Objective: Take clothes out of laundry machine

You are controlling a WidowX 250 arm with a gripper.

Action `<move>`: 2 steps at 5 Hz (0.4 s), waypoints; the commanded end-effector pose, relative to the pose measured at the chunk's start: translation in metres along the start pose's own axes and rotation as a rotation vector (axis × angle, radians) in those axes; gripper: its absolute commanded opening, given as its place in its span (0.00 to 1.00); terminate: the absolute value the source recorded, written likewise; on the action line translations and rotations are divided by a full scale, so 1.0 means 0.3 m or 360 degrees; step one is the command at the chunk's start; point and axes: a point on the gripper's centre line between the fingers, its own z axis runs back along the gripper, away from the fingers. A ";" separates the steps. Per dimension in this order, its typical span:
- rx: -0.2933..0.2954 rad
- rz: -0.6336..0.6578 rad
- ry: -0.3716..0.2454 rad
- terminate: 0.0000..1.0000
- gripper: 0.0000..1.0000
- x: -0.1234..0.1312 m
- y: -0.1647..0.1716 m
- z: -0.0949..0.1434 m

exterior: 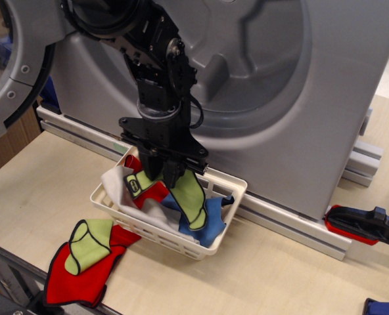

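The lime-green cloth with black edging lies draped over the pile in the white slotted basket, one end bent to the left. My black gripper hangs straight above it, fingers slightly apart, its tips just over the cloth; it looks open and the cloth rests on the pile. The silver-grey laundry machine stands behind, with its ribbed drum showing and its round door swung open at the left.
The basket also holds a red cloth, a white cloth and a blue cloth. A second green cloth lies on a red cloth at the table's front left. A red and black clamp sits at the right.
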 end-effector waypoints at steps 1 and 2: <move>0.0028 0.0022 0.0023 0.00 1.00 0.023 0.028 0.142; 0.0095 0.0074 0.0046 0.00 1.00 0.040 0.042 0.260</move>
